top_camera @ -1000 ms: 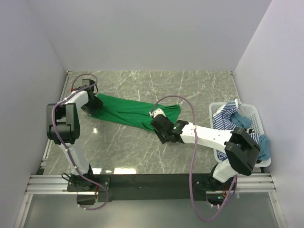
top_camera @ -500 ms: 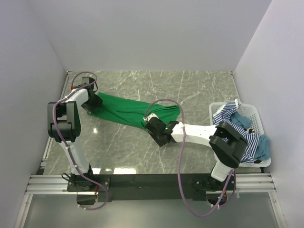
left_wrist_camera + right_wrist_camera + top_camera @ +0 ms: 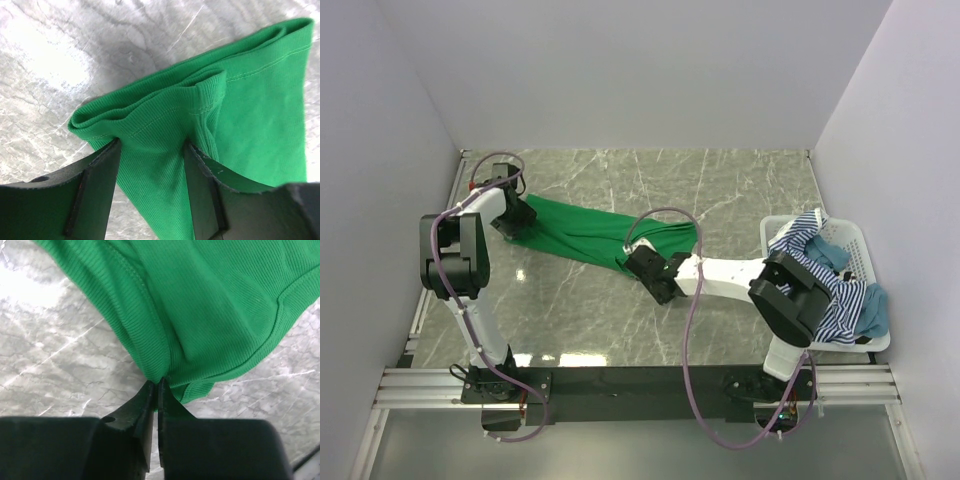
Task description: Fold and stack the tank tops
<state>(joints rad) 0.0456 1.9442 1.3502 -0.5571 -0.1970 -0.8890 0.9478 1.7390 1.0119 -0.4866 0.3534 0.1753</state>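
Closing on cloth: the right claw point(image 3: 157, 383) has just shut. Its fingers, apart earlier, now meet on the near edge of the green tank top point(image 3: 580, 232).
Right arm: it has come down to get there.
Other end: the left claw point(image 3: 152, 146) is unchanged, its fingers partly apart and around a bunched fold at the garment's far-left end.
Garment: it lies as a long rumpled band across the worktop point(image 3: 740, 185), left of centre.
Meaning: once both ends are held, spreading it flat for a first fold can likely begin.
Waiting: the striped tank top point(image 3: 798, 250) and the teal tank top point(image 3: 876, 310) are heaped in the basket point(image 3: 866, 238), far right.
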